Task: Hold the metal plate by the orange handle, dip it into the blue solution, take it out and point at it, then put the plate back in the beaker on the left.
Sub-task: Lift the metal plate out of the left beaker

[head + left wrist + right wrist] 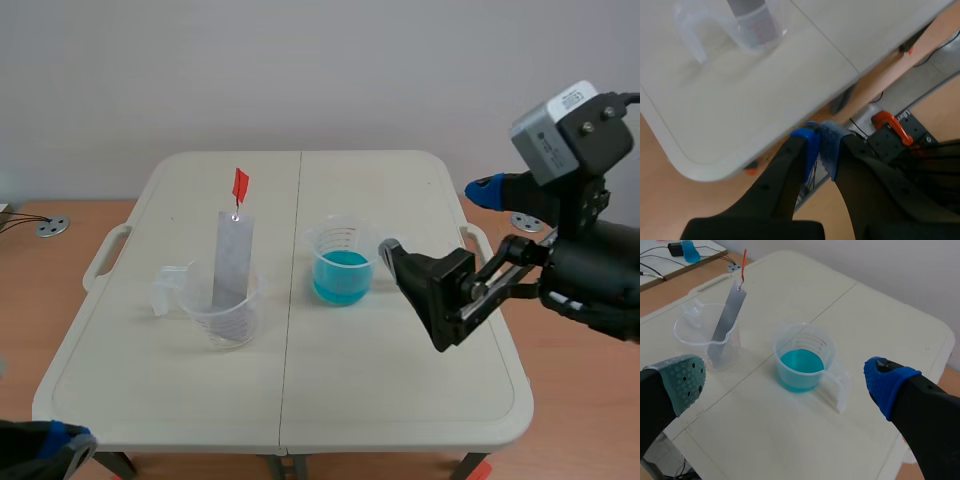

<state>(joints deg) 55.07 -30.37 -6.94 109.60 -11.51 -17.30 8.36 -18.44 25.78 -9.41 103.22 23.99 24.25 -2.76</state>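
Note:
A grey metal plate [232, 262] stands tilted in the clear left beaker [225, 318], its orange handle [240, 184] sticking up. To its right stands a second clear beaker [342, 262] holding blue solution [800, 365]. My right gripper [440, 222] hovers open to the right of that beaker. In the right wrist view the right gripper [785, 377] frames the blue beaker [802, 357], with the plate [727, 320] and left beaker [705, 335] ahead. My left gripper [50, 440] is shut below the table's front left corner. The left gripper [820, 145] holds nothing.
The white folding table [400, 400] has a centre seam and side handles [105, 255]. An orange clamp [888, 125] and black frame lie under the left gripper. A metal disc [52, 227] lies on the wooden floor at left.

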